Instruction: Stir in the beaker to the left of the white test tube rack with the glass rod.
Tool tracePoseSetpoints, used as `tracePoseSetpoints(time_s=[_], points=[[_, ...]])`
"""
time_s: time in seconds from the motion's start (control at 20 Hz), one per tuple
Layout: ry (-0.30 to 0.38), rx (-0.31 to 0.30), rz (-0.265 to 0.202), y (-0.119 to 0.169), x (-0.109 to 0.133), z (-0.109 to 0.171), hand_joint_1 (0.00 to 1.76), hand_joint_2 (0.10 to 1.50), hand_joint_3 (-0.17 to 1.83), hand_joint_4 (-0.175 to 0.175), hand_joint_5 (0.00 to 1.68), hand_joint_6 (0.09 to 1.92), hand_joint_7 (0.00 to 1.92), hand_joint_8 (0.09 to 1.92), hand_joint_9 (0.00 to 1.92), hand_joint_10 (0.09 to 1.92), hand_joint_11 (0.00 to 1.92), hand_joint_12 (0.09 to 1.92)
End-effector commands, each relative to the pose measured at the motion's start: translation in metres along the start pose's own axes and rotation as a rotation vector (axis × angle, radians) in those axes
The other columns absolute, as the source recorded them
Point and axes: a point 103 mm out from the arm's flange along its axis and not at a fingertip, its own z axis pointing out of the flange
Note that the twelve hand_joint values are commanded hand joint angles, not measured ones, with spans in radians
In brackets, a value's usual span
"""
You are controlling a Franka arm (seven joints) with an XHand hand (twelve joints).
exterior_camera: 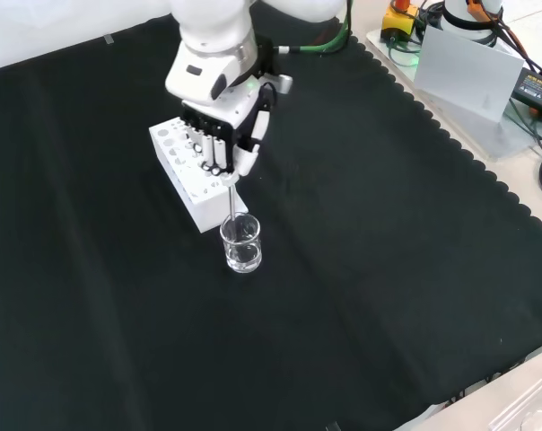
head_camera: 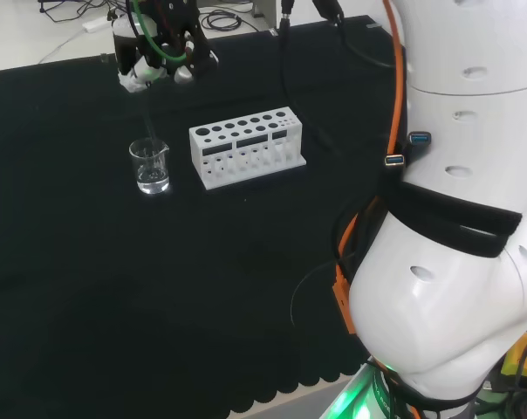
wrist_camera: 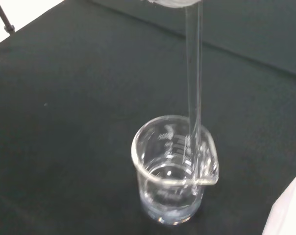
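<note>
A small clear glass beaker point(head_camera: 149, 166) stands on the black cloth, left of the white test tube rack point(head_camera: 247, 146) in the head view. It holds a little clear liquid. The hand point(head_camera: 161, 54) hangs above it with its fingers curled round the top of a glass rod point(wrist_camera: 193, 78). The rod points straight down, and its lower end is inside the beaker point(wrist_camera: 175, 169) near the spout. In the front view the hand point(exterior_camera: 224, 135) is just above the rack point(exterior_camera: 189, 172), with the rod point(exterior_camera: 231, 205) reaching into the beaker point(exterior_camera: 241, 243).
The white rack stands close beside the beaker. Black cloth point(head_camera: 115, 288) stretches around them. Cables point(head_camera: 220, 17) lie past the cloth's far edge in the head view. The arm's white links point(head_camera: 460, 218) take up the right of the head view.
</note>
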Motion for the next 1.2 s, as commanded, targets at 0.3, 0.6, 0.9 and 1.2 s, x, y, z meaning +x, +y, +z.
tracePoseSetpoints(time_s=[0.3, 0.6, 0.9, 1.2], points=[[0.004, -0.018, -0.039, -0.019, 0.042, -0.002, 1.31, 1.11, -0.17, -0.175, 1.38, 0.09, 1.16, 1.03, 1.53, 0.93, 1.57, 0.66], [-0.018, -0.024, -0.042, -0.023, 0.043, -0.008, 1.31, 1.11, -0.17, -0.175, 1.38, 0.09, 1.16, 1.03, 1.53, 0.93, 1.57, 0.66], [-0.053, -0.017, -0.022, -0.025, 0.045, -0.011, 1.31, 1.11, -0.17, -0.175, 1.38, 0.09, 1.16, 1.03, 1.53, 0.93, 1.57, 0.66], [-0.073, -0.012, -0.026, -0.024, 0.054, -0.011, 1.31, 1.11, -0.17, -0.175, 1.38, 0.09, 1.16, 1.03, 1.53, 0.93, 1.57, 0.66]])
